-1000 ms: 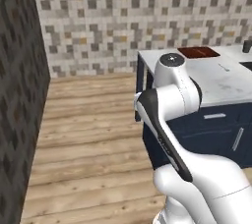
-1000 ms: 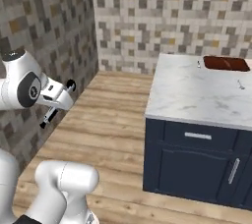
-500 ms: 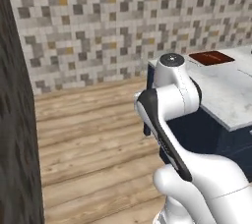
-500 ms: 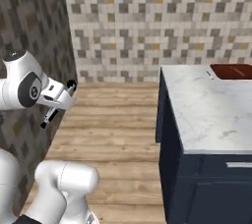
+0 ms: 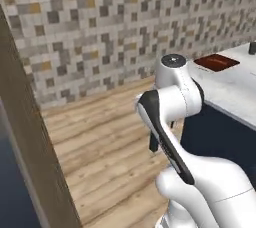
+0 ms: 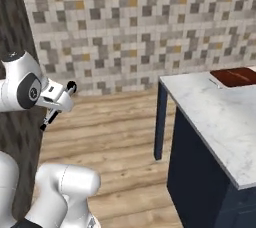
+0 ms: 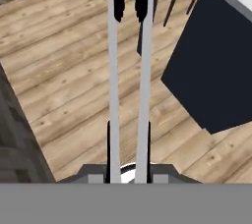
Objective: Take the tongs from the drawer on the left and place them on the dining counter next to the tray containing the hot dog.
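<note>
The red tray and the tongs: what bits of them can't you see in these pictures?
- The tray: right base view, its far end is cut off by the picture's right edge.
- The hot dog: the tray in the left base view is too small and blurred to show it.
- The tongs: hand view, their near ends are hidden down between the gripper fingers.
- The dining counter: right base view, cut off at the right and bottom edges.

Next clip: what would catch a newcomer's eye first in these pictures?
In the hand view, the tongs run straight out from the gripper, which is shut on them, two silver arms with black ends over the wooden floor. In the right base view, the white marble dining counter stands at right, with the dark red tray on its far end. Behind is a mosaic tile wall.
</note>
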